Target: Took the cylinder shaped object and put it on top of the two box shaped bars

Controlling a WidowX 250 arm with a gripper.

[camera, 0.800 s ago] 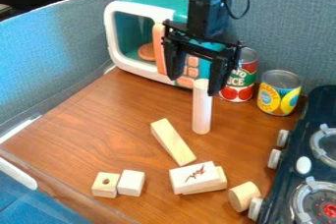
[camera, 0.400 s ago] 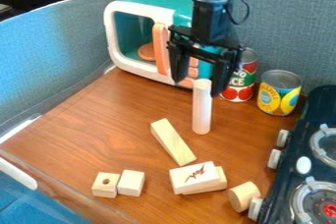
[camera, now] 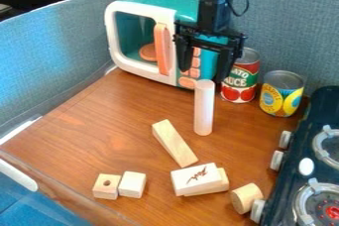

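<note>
"What is seen nearest, with twelve at the far edge?"

"At five o'clock, a short tan wooden cylinder [camera: 246, 198] is seen on its side beside the black toy stove [camera: 306, 141]. Two small pale wooden blocks [camera: 132, 184] are set side by side near seven. Between five and six, two pale box-shaped bars [camera: 197, 179] are stacked."

"And beyond?"

"A long pale wooden block [camera: 175, 143] is laid at six; beyond it, a tall smooth white cylinder [camera: 204, 108] is stood upright on the counter [camera: 79, 136], between three and four."

"The containers?"

"A yellow-and-blue metal can [camera: 281, 93] is placed upright at three, a red-and-green metal can [camera: 242, 76] between two and three; their contents are hidden. Near one, the black gripper [camera: 203, 74] is held above the counter, its fingers spread. Toward eleven, a salmon disc [camera: 147, 52] is contained in the teal-and-white toy microwave [camera: 111, 36]."
</note>
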